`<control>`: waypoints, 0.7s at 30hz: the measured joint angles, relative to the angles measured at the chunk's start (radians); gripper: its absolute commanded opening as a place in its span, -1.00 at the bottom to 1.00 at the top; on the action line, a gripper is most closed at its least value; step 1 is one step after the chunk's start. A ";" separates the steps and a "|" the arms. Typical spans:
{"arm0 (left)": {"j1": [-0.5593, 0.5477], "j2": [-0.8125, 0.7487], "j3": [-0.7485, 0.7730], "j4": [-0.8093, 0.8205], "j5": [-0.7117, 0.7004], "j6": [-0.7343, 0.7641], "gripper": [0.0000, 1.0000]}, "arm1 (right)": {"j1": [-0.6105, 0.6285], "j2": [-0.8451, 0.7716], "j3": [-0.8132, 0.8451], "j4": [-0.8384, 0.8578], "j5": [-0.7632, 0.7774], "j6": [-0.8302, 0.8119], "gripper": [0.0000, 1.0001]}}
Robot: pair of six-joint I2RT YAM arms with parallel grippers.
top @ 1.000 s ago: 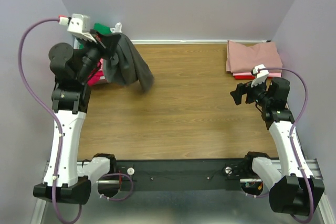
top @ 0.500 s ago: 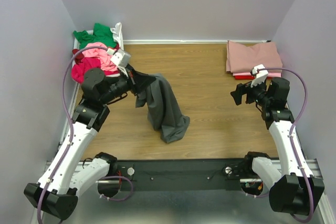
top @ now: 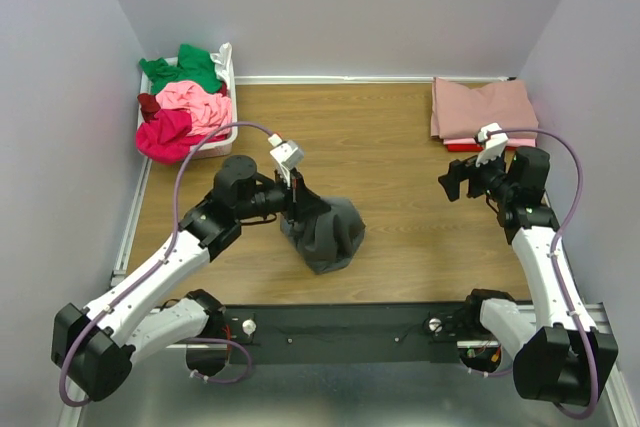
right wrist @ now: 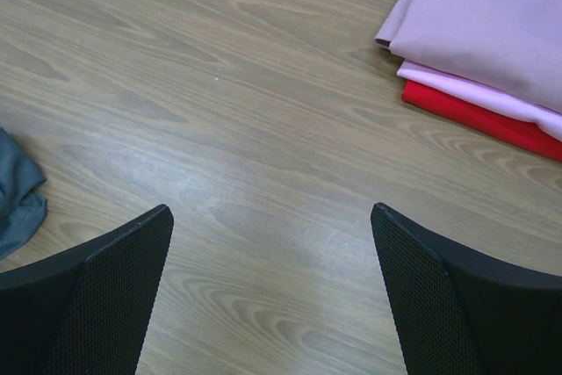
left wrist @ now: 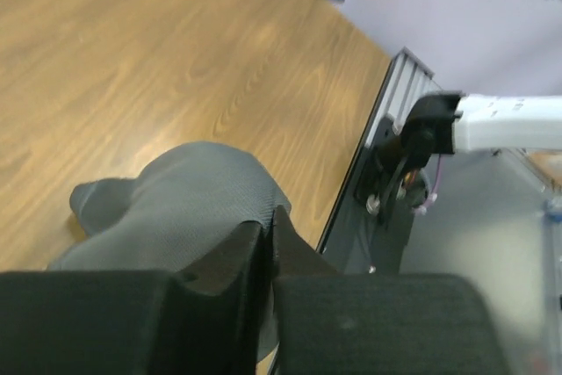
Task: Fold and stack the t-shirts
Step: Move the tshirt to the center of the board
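The dark grey t-shirt [top: 325, 232] lies bunched on the wooden table near its middle front. My left gripper [top: 298, 202] is shut on its cloth; in the left wrist view the fingers [left wrist: 263, 243] pinch the grey fabric [left wrist: 184, 204]. A folded stack with a dusty rose shirt [top: 483, 107] on top, a pink one [right wrist: 492, 94] and a red one [right wrist: 487, 116] below, sits at the far right. My right gripper [top: 452, 184] hovers open and empty beside that stack. Green [top: 185, 67], light pink [top: 200, 102] and magenta [top: 165, 135] shirts fill the basket.
The white plastic basket [top: 228, 72] stands at the far left corner. Purple walls close in the table on three sides. A metal rail [top: 340, 332] with the arm bases runs along the front edge.
My left gripper has carried the grey shirt from above the basket down and to the right onto the table, where the cloth has collapsed into a heap. The right arm has not moved.
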 measured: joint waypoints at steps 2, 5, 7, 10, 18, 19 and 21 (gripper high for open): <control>-0.015 0.014 -0.025 -0.014 -0.002 0.000 -0.10 | 0.000 0.005 0.000 0.000 -0.004 -0.003 0.99; -0.045 0.026 -0.051 -0.058 -0.016 0.005 0.09 | 0.000 0.010 -0.003 0.000 -0.011 -0.007 1.00; -0.057 0.024 -0.054 -0.096 -0.034 0.009 0.15 | 0.000 0.011 -0.007 0.000 -0.016 -0.013 0.99; -0.062 -0.002 -0.039 -0.171 -0.115 0.029 0.23 | 0.000 0.012 -0.013 -0.001 -0.042 -0.022 0.99; -0.062 -0.184 0.078 -0.246 -0.442 0.104 0.94 | 0.001 0.045 -0.016 -0.097 -0.332 -0.154 0.99; -0.062 -0.207 0.078 -0.233 -0.484 0.115 0.97 | 0.008 0.061 -0.013 -0.116 -0.364 -0.173 1.00; -0.062 -0.248 0.074 -0.202 -0.590 0.141 0.97 | 0.042 0.111 0.008 -0.171 -0.418 -0.216 0.99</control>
